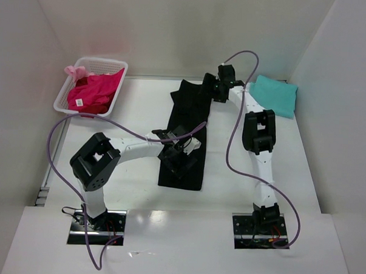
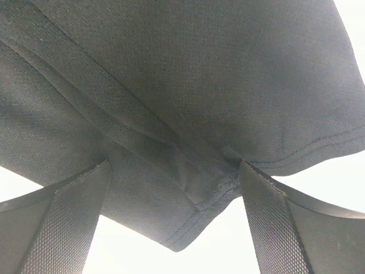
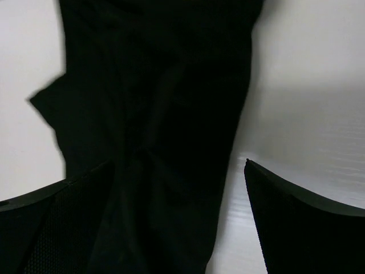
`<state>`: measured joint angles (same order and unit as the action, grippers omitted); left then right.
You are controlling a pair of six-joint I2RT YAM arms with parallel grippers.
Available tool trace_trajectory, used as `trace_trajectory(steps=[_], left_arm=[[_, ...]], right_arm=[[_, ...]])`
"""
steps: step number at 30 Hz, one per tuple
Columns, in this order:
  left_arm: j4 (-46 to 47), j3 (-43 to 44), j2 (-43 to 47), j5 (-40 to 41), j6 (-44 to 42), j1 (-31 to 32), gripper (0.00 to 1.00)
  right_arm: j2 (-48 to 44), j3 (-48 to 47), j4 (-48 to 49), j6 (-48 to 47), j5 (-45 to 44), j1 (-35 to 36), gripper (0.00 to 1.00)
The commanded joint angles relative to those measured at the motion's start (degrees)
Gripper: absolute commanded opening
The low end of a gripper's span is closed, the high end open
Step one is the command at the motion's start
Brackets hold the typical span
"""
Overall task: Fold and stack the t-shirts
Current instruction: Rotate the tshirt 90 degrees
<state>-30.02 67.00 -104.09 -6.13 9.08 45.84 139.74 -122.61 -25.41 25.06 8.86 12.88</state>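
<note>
1. The black t-shirt lies as a long strip mid-table, with table open either side; the teal t-shirt sits far right
2. Only the wrist views show the left gripper and right gripper spread wide over black cloth, clamping nothing

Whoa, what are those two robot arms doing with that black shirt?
They are working on the black t-shirt, which lies in a long strip on the table. The left tool is over its middle and the right tool at its far end, both open right at the cloth. A teal t-shirt sits folded at the far right, and a pink t-shirt lies in the white basket.
</note>
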Motion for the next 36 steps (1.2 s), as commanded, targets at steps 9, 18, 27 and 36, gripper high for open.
trace_trajectory(steps=[9,18,27,36], left_arm=[[-1.6,-1.6,-2.7,-9.1,0.5,1.9,1.0],[-1.1,-1.0,-3.8,-10.9,1.6,2.4,1.0],[0.0,-1.5,-3.8,-11.5,3.4,2.4,1.0],[-3.0,-1.5,0.6,-7.4,4.5,2.4,1.0]], right_arm=[[6.1,-9.8,-1.7,-0.2,4.2,0.1,1.0],[10.3,-15.5,-2.8,-0.2,4.5,1.8,1.0],[14.1,-20.2,-3.4,-0.2,5.0,2.3,1.0],[10.4,-22.1,-6.5,-0.8,2.4,3.4,1.0]])
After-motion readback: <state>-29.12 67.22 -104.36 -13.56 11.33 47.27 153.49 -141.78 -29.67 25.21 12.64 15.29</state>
